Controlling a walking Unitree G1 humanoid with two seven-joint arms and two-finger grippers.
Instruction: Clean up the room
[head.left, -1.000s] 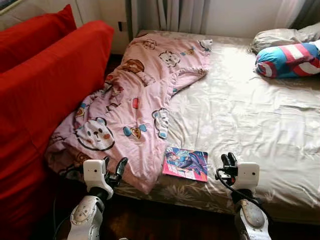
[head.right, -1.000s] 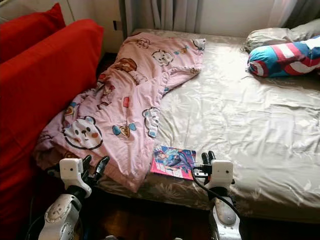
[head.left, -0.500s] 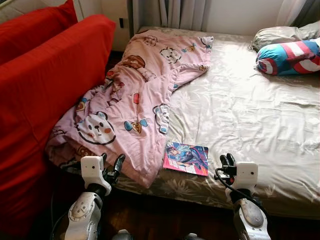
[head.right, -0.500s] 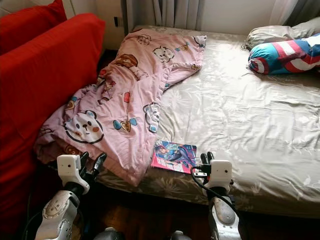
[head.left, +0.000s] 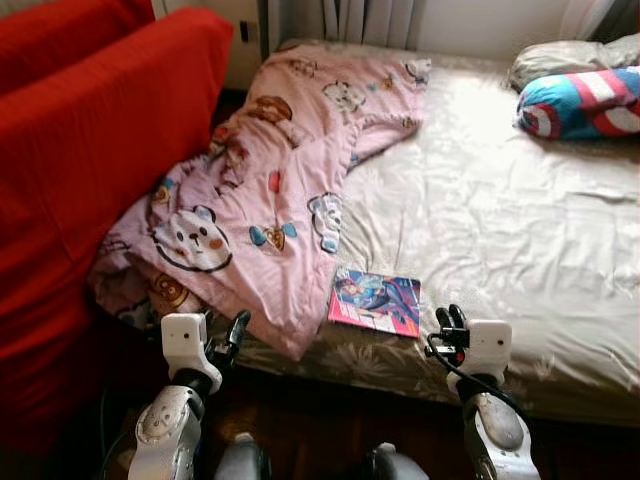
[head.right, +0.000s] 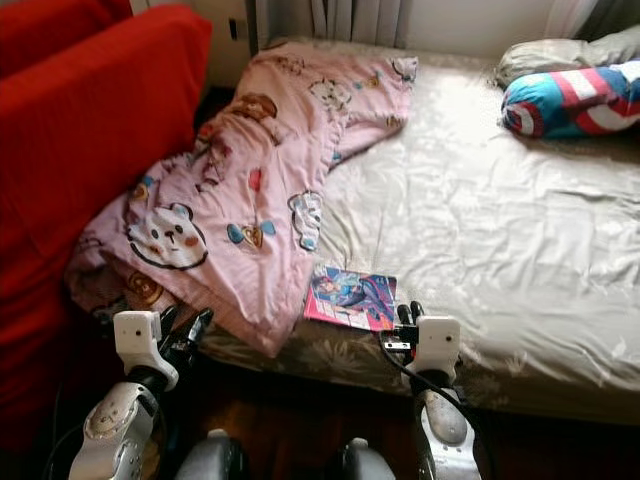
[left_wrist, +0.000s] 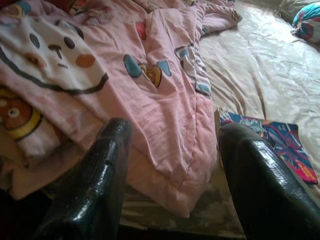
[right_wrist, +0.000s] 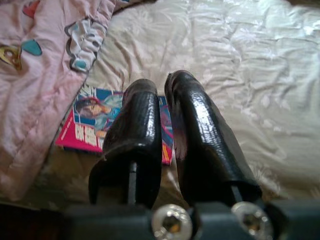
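Note:
A colourful comic book (head.left: 375, 301) lies flat on the beige bed sheet (head.left: 500, 210) near the bed's front edge. A pink cartoon-print blanket (head.left: 260, 190) is crumpled across the bed's left side and hangs over the corner. My left gripper (head.left: 226, 330) is open, held low in front of the blanket's hanging corner (left_wrist: 170, 185). My right gripper (head.left: 449, 322) is shut with nothing in it, just in front of the bed edge, to the right of the book (right_wrist: 95, 125).
A red sofa (head.left: 90, 170) stands close along the bed's left side. A blue, red and white striped pillow (head.left: 580, 100) and a beige pillow (head.left: 565, 60) lie at the far right. Curtains hang behind the bed. Dark wooden floor shows below the bed edge.
The head camera has tilted down and drawn a little closer to the bed, so my own legs now show at the bottom. Both grippers have moved down a little.

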